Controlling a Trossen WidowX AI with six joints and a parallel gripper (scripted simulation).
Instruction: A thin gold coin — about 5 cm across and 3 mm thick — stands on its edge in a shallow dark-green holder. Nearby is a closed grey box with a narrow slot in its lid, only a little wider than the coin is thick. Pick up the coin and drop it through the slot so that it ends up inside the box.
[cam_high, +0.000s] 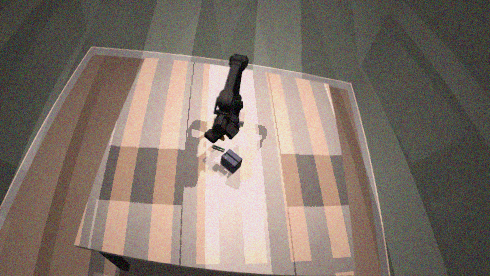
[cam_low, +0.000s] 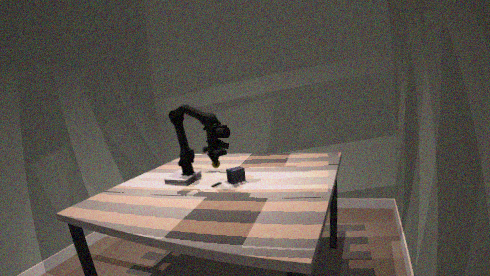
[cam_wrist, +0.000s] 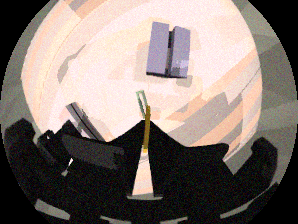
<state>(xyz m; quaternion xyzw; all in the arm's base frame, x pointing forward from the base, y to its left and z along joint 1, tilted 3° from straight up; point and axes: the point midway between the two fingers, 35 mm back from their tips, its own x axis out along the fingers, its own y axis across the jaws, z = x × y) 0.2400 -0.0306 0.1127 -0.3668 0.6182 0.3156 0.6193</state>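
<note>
The gripper (cam_wrist: 145, 137) is clamped on the coin (cam_wrist: 144, 117), held edge-on above the counter (cam_high: 310, 200) with the grey box (cam_wrist: 169, 50) ahead and below; thin, stiff and likely slippery, the coin is best pinched across its flat faces

1. Coin (cam_wrist: 144, 137): 1, gold, edge-on betw. the fingers.
2. Box (cam_wrist: 168, 51): 1, grey, w/ 1 slot (cam_wrist: 172, 48) in its lid.
3. Holder (cam_high: 218, 148): 1, dark green, lying flat on the table nr the box.
4. Arm (cam_low: 186, 131): 1, w/ 1 gripper (cam_low: 215, 161).
5. Table (cam_low: 295, 215): 1, striped top; 2 legs (cam_low: 333, 216) in view in the exterior shot.
</note>
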